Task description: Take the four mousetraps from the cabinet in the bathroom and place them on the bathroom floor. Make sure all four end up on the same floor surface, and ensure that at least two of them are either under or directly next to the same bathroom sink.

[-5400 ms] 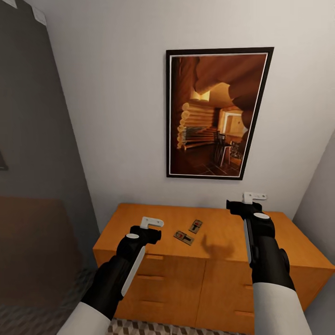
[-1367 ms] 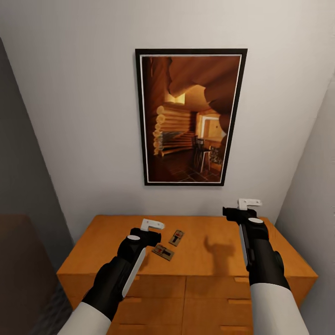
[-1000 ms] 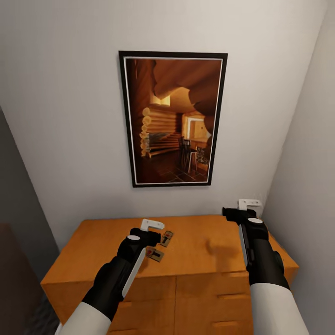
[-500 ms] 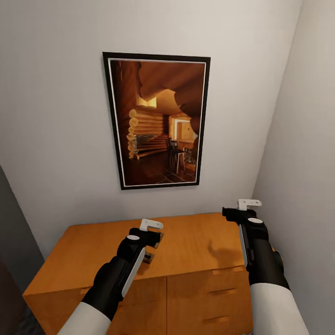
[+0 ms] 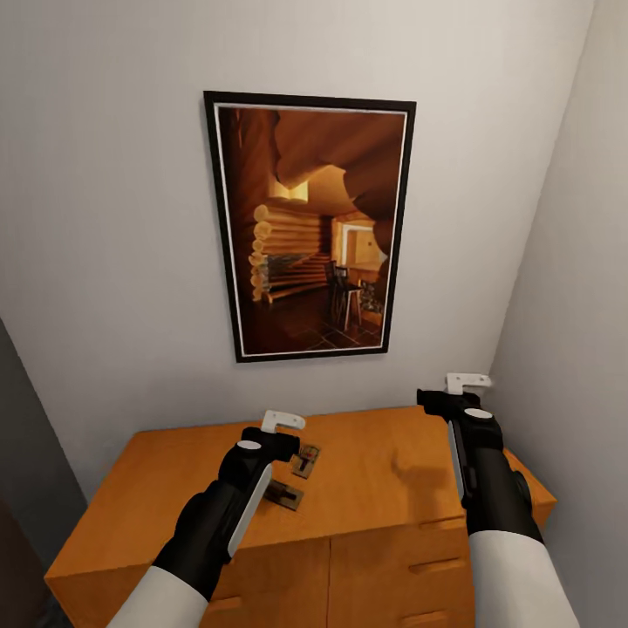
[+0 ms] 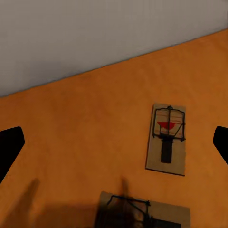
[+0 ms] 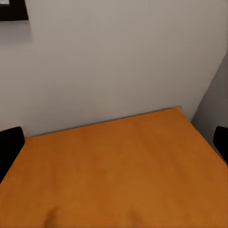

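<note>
Orange-brown wood spreads below us in the head view: the cabinet [image 5: 384,488] stands against the far wall under a framed picture [image 5: 310,227], and two mousetraps lie flat on its top, one [image 5: 305,461] just right of our left hand [image 5: 283,422] and a second [image 5: 284,494] a little nearer, partly behind the left forearm. We judge the left hand hangs over them because they are the next things to lift off; we see two here, so the other two remain to be found. Our right hand [image 5: 467,382] hovers over the bare far right corner of the top, apparently kept out of the way. From the left wrist, one mousetrap [image 6: 166,139] lies between the dark fingertips [image 6: 9,145], which stand wide apart and hold nothing, and the other [image 6: 142,213] sits in shadow at the frame's edge. From the right wrist, the fingers [image 7: 9,142] are likewise spread over plain wood.
</note>
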Robot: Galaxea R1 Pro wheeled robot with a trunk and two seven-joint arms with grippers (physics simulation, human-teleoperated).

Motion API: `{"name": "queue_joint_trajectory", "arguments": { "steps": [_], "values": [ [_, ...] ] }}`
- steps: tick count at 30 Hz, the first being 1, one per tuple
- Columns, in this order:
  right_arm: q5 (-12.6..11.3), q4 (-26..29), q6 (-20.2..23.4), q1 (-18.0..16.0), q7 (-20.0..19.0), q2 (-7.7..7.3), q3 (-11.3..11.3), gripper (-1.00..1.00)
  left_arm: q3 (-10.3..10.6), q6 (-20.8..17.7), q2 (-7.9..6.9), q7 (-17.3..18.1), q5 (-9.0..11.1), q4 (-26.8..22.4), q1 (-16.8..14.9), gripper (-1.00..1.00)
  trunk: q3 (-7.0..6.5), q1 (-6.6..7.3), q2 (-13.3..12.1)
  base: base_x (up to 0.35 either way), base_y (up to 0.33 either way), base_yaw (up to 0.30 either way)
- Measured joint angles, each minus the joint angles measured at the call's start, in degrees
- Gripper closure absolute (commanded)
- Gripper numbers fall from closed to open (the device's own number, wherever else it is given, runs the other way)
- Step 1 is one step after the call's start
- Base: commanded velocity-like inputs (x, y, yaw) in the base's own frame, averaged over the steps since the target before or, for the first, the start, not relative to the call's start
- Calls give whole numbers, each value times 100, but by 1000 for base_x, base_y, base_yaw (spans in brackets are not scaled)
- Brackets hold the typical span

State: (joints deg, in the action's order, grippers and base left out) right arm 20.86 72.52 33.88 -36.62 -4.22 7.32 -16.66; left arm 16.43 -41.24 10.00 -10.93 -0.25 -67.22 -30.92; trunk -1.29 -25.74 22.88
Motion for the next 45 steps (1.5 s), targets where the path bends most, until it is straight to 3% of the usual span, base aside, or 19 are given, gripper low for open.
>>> {"name": "queue_joint_trajectory", "arguments": {
  "steps": [9,25,45],
  "values": [
    [1,0,0,0,0,0,4,-100,-2,-5,0,0,0,2,0,-100,0,-1,-1,144,198,0],
    [0,1,6,0,8,1,12,-100,3,-10,0,0,6,3,0,-100,-1,-2,-1,12,20,-2],
    [-1,-34,63,0,16,1,26,-100,13,-34,0,8,6,7,0,-100,-120,-2,-1,0,0,-157]
  ]
}}
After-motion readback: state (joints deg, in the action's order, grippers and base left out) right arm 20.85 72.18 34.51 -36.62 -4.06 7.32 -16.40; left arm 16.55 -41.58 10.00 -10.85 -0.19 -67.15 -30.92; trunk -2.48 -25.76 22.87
